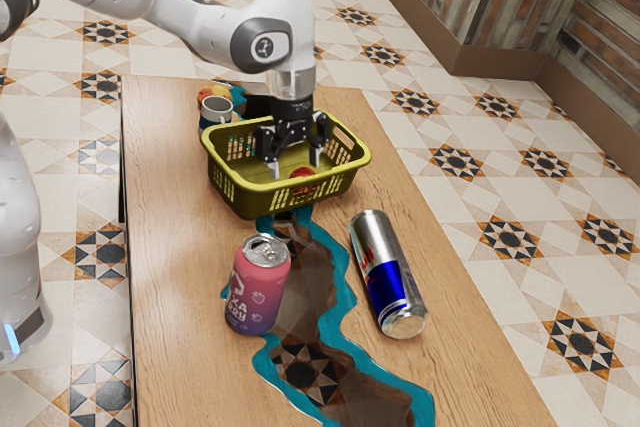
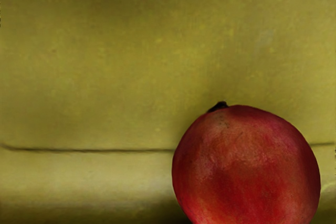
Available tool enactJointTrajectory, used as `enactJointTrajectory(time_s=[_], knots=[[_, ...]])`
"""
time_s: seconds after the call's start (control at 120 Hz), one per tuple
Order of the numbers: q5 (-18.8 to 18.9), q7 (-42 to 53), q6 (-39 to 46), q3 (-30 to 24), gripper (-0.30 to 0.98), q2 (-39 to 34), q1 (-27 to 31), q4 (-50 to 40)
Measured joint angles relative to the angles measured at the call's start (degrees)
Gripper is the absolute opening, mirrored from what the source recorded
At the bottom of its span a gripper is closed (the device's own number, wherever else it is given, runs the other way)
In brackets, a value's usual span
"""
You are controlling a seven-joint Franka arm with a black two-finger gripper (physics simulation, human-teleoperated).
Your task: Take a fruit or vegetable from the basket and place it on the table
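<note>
Hanging open over the basket's inside, with fingers (image 1: 276, 160) spread well apart and shut on nothing: so stands the gripper (image 1: 296, 167). Pointing down, and seen low within the basket's mouth.

Just below the fingertips, in the gap between, or close to it: there to look for the red fruit (image 2: 247, 166). In the exterior view, apparently set a little nearer to the finger on that view's right. Round, with a small dark stem (image 2: 218, 106), so without any real long axis to line up with; probably no need for a turn of the wrist. Calls rather for a slight sideways centring over the fruit, then for a short drop, before closing. Hard to tell from here whether already touching a finger. If closed off-centre, could roll or slip away towards the wall.

Around both hand and fruit, the basket (image 1: 262, 188), with a rim to clear on the lift.

Farther out, past the rim and towards the exterior view's left from the hand, a mug (image 1: 216, 113). On the camera's side of the hand, a pink can (image 1: 257, 292), upright, and a silver-and-blue can (image 1: 385, 272), lying on its side. Beneath all, the table (image 1: 470, 337), still to receive the fruit.
</note>
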Motion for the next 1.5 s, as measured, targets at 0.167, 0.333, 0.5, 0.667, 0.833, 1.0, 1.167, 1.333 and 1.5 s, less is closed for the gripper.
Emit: enactJointTrajectory(time_s=[0.167, 0.333, 0.5, 0.667, 0.833, 1.0, 1.167, 1.333, 1.5], knots=[[0.4, -0.1, 0.1, 0.2, 0.69, 0.8, 1.5, 0.2], [1.1, 0.4, 0.3, 0.6, 0.69, 2.5, 2.5, 1.6], [1.9, 0.8, 1.0, 0.6, 0.69, 4.5, 2.5, 3.4], [2.0, 1.1, 2.0, 0.4, 0.69, 5.6, 1.7, 3.5], [1.9, 1.3, 3.3, 0.2, 0.69, 6.2, 0.7, 3.8], [1.9, 1.5, 4.1, 0.2, 0.69, 8.0, 0.6, 4.6], [1.4, 1.8, 4.6, 0.2, 0.69, 10.2, 0.6, 5.6], [0.6, 2.4, 4.9, 0.2, 0.69, 11.6, 0.7, 5.6], [0.3, 2.8, 5.5, 0.2, 0.56, 12.3, 0.6, 5.6]])
